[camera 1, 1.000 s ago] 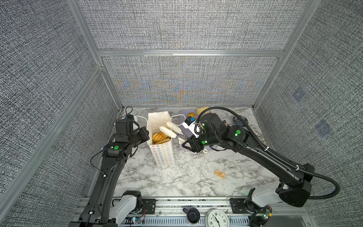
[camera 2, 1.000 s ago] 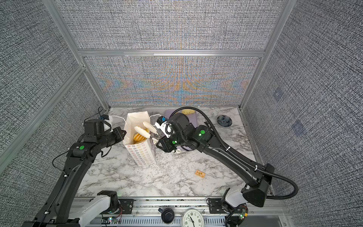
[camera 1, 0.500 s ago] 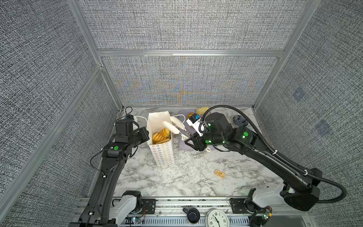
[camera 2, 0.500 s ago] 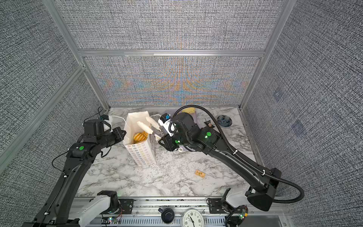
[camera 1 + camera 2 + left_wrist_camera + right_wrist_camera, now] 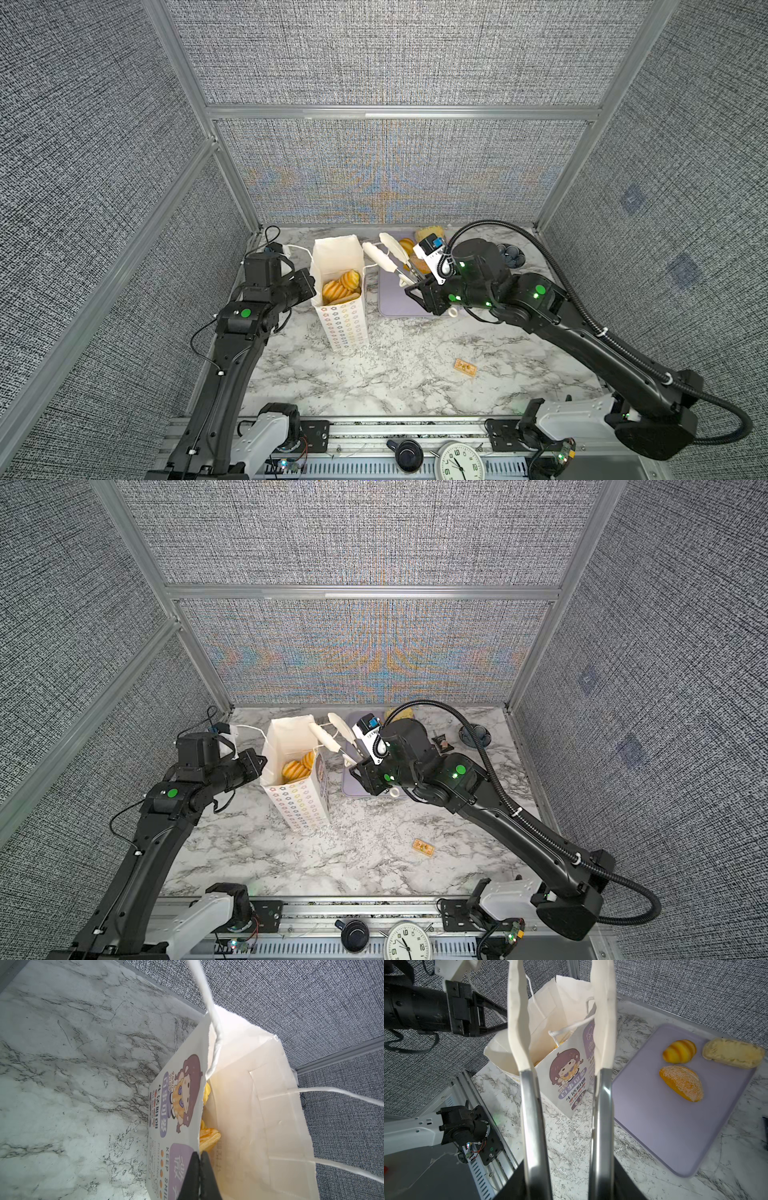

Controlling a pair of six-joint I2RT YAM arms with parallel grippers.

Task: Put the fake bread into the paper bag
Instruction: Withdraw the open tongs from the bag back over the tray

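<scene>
The paper bag point(image 5: 340, 316) point(image 5: 299, 808) stands upright at the back left of the table, with several golden pieces of fake bread point(image 5: 340, 284) point(image 5: 207, 1138) inside. My left gripper point(image 5: 200, 1157) is shut on the bag's rim. My right gripper point(image 5: 569, 1167), part open, holds metal tongs point(image 5: 529, 1105). Their white tips point(image 5: 386, 253) stand apart and empty, just right of the bag's mouth. On the lavender tray point(image 5: 664, 1126) lie a croissant point(image 5: 679, 1051), a seeded bun point(image 5: 681, 1082) and a pale crumbly bun point(image 5: 733, 1055).
A small tan packet point(image 5: 465, 368) lies on the marble toward the front right. A dark wrapped snack point(image 5: 440, 744) and a dark round dish point(image 5: 513, 253) sit at the back right. Grey fabric walls close in three sides; a clock point(image 5: 459, 461) is on the front rail.
My right arm has drawn the empty tongs up and to the right, from over the bag's mouth to beside it near the tray. The left arm has stayed still on the rim.
</scene>
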